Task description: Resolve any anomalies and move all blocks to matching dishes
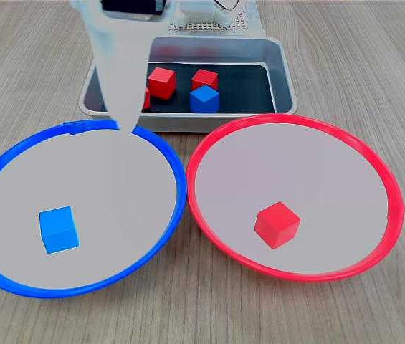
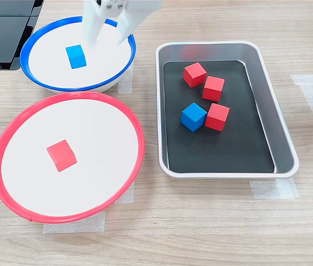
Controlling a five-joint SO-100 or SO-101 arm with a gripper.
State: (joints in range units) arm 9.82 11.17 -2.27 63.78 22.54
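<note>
I count one blue block (image 2: pixel 76 56) in the blue-rimmed dish (image 2: pixel 34 83) and one red block (image 2: pixel 61 155) in the red-rimmed dish (image 2: pixel 12 191). Four blocks wait in the tray (image 2: pixel 267 111). My tool (image 2: pixel 107 39) hangs spread, empty.

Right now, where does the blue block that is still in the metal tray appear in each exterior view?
First exterior view: the blue block sits upper centre, in the tray, below the right-hand red block.
Second exterior view: it lies right of centre on the black liner, touching a red block on its right.
Shared landmark: the red-rimmed dish.
</note>
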